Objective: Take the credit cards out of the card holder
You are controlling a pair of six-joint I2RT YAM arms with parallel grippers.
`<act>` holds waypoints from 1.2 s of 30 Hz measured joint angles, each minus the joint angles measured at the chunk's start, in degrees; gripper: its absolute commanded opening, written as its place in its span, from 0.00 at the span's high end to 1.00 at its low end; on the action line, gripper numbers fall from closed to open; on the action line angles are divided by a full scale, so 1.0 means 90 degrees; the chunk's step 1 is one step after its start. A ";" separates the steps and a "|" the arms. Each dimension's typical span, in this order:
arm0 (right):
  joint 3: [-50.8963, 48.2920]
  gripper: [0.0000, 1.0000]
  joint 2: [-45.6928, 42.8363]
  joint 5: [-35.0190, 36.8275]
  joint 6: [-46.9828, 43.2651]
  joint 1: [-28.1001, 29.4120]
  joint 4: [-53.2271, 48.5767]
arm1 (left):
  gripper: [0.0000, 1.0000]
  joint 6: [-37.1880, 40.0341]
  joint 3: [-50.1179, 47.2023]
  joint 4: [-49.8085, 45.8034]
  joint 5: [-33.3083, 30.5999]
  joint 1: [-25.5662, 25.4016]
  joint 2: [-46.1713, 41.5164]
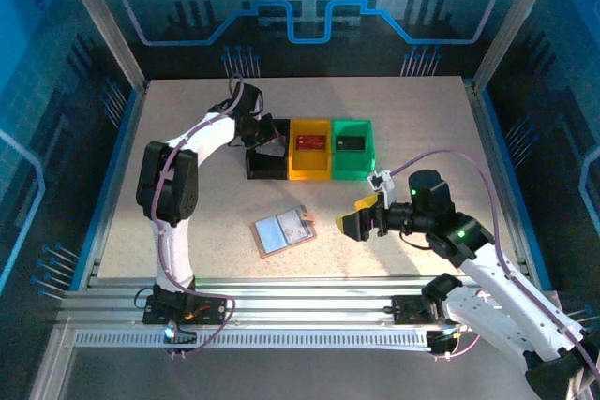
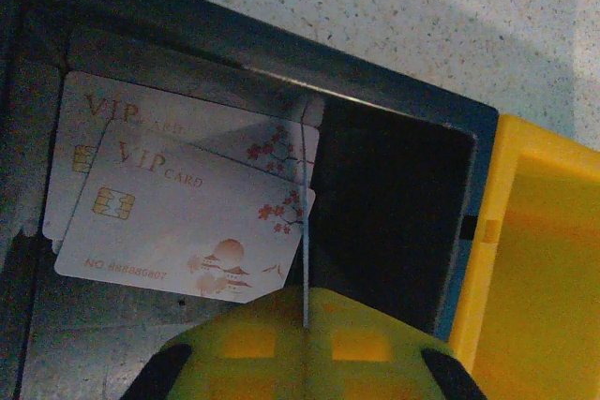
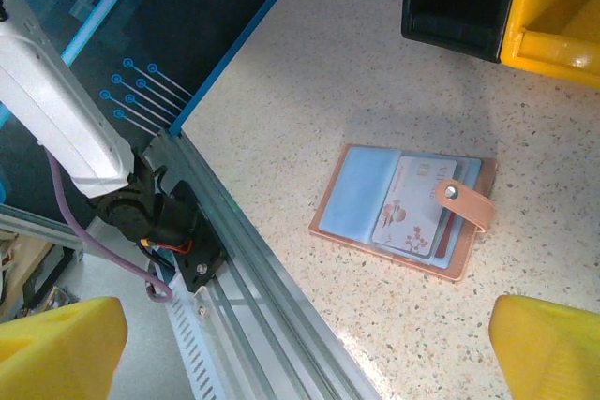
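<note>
Worktop carries black bin, yellow bin & green bin in a row at the back; card holder lies open nearer the front, btw. the arms, a whitish card under its snap tab. Right fingers spread wide near the holder, not touching; left fingers pressed together over the black bin, pinching what looks like a thin card edge-on, VIP cards lying below.

1. A black bin sits right under the left gripper.
2. A yellow bin touches it, on the side toward the right gripper.
3. A green bin comes next, close to the right gripper.
4. The speckled table lies under both grippers.
5. Shiny metal rails run along the front table edge.
</note>
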 measured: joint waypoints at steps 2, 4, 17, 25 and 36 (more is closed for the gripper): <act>0.0000 0.00 -0.0015 0.0000 0.0000 0.0000 0.0000 | 1.00 0.0012 0.0066 -0.0066 0.0015 0.0002 0.0002; 0.0000 0.00 -0.0022 -0.0012 0.0000 0.0000 0.0002 | 0.99 0.0019 0.0126 -0.0131 0.0017 0.0002 0.0015; -0.0002 0.00 -0.0019 -0.0049 0.0002 0.0000 0.0002 | 0.83 0.0236 0.0359 -0.0425 0.0036 0.0044 0.0092; -0.0002 0.00 -0.0019 -0.0119 0.0000 0.0000 0.0002 | 0.78 0.0357 0.0661 -0.0639 0.0034 0.0097 0.0175; -0.0005 0.00 -0.0019 -0.0141 0.0000 0.0000 0.0005 | 0.67 0.0544 0.1265 -0.1207 -0.0087 0.0233 0.0333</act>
